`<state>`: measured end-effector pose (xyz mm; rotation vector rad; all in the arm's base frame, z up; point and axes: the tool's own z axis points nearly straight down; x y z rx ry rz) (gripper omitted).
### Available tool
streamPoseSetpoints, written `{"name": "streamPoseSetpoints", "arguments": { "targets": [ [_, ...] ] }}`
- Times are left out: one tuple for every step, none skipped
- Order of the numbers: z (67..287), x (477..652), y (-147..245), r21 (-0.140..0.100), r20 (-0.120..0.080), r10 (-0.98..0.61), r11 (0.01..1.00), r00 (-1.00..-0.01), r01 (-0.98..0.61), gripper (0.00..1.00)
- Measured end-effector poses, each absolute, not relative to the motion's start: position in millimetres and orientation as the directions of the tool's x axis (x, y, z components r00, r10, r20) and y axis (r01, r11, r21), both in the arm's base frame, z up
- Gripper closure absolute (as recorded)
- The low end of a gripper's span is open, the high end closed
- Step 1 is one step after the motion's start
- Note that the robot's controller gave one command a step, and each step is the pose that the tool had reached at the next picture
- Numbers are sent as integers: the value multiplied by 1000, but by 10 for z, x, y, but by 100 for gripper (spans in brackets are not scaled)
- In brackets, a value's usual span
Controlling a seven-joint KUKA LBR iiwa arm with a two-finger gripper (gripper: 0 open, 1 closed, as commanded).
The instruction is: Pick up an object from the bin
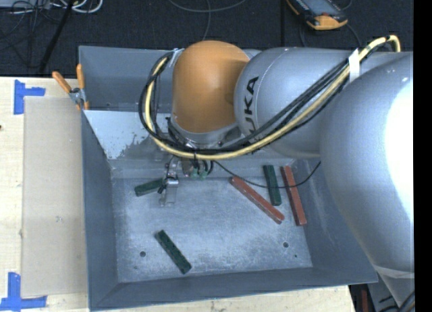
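End effector: the end effector (167, 191) hung low over the upper left part of the bin's floor, pointing down, its tip close to the grey metal.
Opening: how wide it stood could not be told from above, as the wrist hid most of it.
Arm pose: the silver arm (304, 101) came in from the right and crossed the bin's upper half, with its thick last link filling the right side. The rounded orange cover (206, 84) at the wrist sat above the end effector. Black and yellow cables (196, 150) looped under the cover and ran back along the arm.
Nearest thing: a short dark green bar (148, 188) lay just left of the end effector, tilted slightly. Its right end reached the tip; whether it was gripped or merely touched could not be told.
Other things: a longer dark green bar (173, 251) lay slanted on the lower left floor, well apart. To the right lay a reddish-brown bar (256, 200) on a slant, a dark green bar (272, 184) and another reddish-brown bar (293, 196), near each other.
Bin: the grey bin (98, 236) had sloping walls and a scuffed floor.
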<state>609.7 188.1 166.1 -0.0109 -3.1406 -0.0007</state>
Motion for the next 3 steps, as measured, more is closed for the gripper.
{"name": "streamPoseSetpoints", "arguments": {
  "targets": [
    [657, 6123, 1711, -2, 8, -63, 998, -998, -63, 0],
    [713, 6148, 1720, 0, 0, -60, 998, -998, -60, 100],
    [2116, 5933, 1489, 0, -9, -227, 974, -974, -227, 100]
  ]
}}
